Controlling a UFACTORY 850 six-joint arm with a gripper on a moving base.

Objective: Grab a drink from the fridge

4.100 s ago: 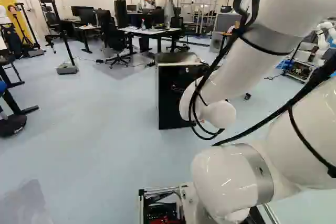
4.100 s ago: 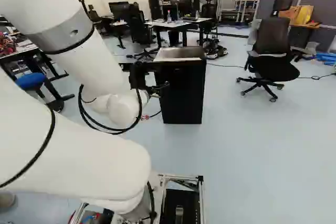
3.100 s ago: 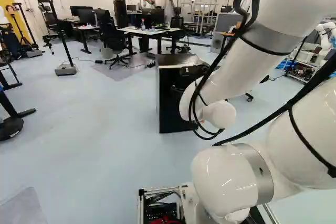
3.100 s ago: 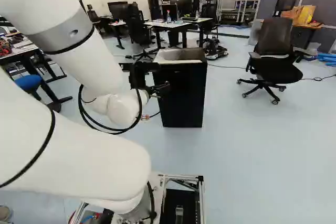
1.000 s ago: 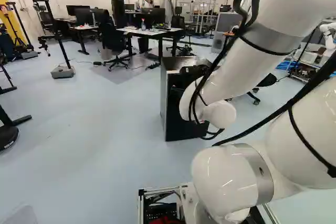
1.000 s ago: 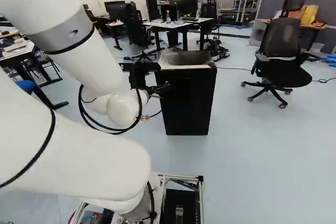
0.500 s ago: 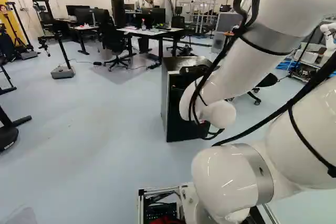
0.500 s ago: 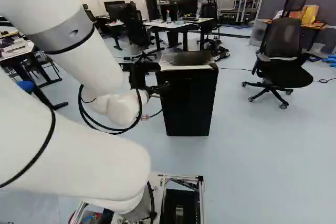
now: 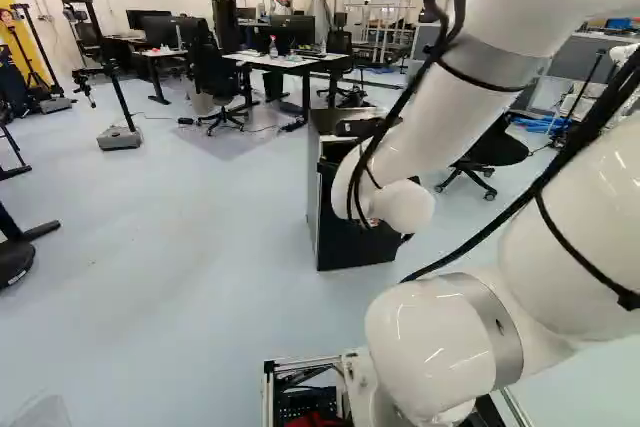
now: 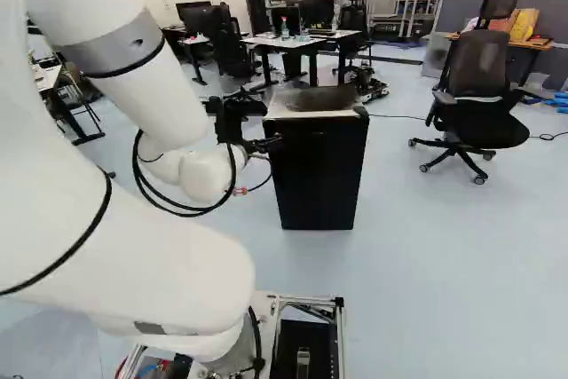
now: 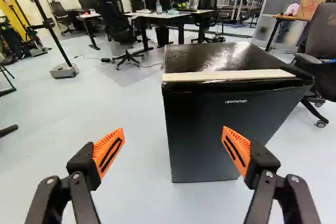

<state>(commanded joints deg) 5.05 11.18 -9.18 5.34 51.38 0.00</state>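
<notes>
Gripper point(image 10: 264, 144) is open, w/ fingers spread wide & orange pads point(image 11: 105, 146) facing across the gap; hand's released. It's at the end of the white arm point(image 9: 430, 127), out ahead of the base, near the fridge's left side.

Fridge point(image 11: 205, 129) = black, upright on the floor point(image 9: 190, 237), door shut, pale strip point(image 11: 228, 75) along the near edge of its dark glossy top. It's ahead of the fingers & offset right; its near left edge lines up approx. w/ mid-gap. Right finger overlaps the front in the wrist view; can't tell from that if they touch.

Right of fridge, bit farther: black office chair point(image 10: 479, 123) on wheels, w/ a thin cable point(image 10: 399, 116) on the floor btwn. Far beyond fridge, slightly left: white-topped table point(image 10: 273, 41) w/ a bottle point(image 11: 159, 6) on it. Another black chair point(image 9: 215, 72) is just left of that table. Farther left, a dark pole stand point(image 9: 121, 102) rises from a grey base point(image 9: 119, 138). Far right, wood-topped desk point(image 10: 538, 44) holds a yellow bag point(image 10: 524, 24).
</notes>
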